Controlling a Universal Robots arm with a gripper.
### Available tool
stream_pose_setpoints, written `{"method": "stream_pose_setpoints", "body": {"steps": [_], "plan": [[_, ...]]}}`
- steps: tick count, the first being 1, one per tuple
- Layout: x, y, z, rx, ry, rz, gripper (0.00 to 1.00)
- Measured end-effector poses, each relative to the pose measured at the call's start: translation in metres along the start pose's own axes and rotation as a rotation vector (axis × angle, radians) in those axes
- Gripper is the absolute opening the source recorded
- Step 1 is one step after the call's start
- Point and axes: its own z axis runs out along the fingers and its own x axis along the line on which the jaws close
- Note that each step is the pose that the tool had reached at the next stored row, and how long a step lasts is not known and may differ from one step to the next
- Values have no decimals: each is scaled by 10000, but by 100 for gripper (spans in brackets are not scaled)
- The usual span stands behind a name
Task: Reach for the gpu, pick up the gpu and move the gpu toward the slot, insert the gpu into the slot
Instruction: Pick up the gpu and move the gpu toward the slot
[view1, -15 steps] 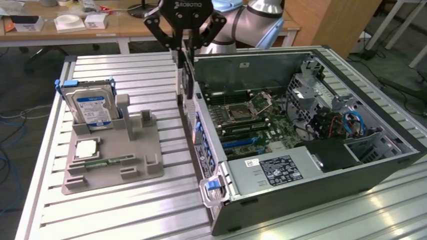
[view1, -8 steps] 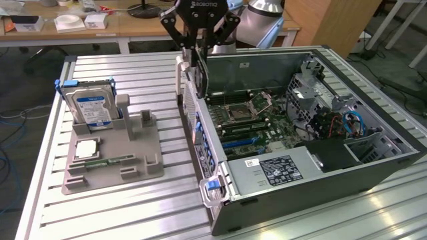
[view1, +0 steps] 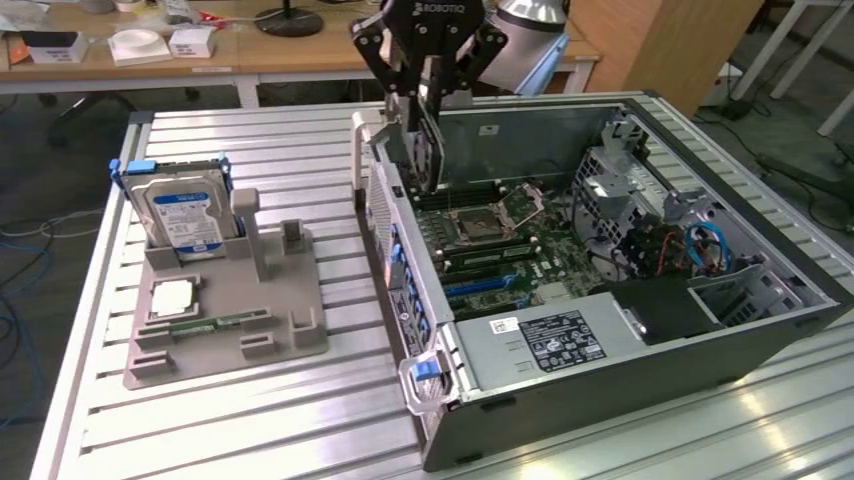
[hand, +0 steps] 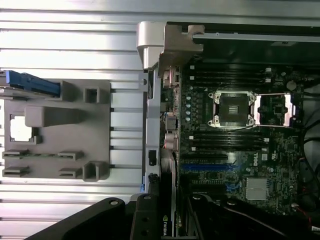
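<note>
The scene is taken in by the exterior view from a raised point off the table (view1: 240, 140), looking down at a slant from some way back, so that the open computer case (view1: 747, 340), the grey fixture tray (view1: 267, 345) and the gripper (view1: 430, 95) are seen together (desks (view1: 267, 50) are caught behind). The wrist view is taken from just above the fingers (hand: 145, 220), facing straight down past them and close in; the gpu (hand: 165, 226) held between them is seen edge-on, nearest the lens. Shared by both views are the motherboard (hand: 235, 145) beneath the fingers, the case's rear wall (hand: 152, 125) and the tray off to one side of them.
</note>
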Motion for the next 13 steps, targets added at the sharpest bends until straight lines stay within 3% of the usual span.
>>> {"method": "stream_pose_setpoints", "body": {"steps": [8, 13], "plan": [[-174, -5, -2, -17, 5, 17, 26], [-269, -5, -10, -80, 5, 33, 26]]}}
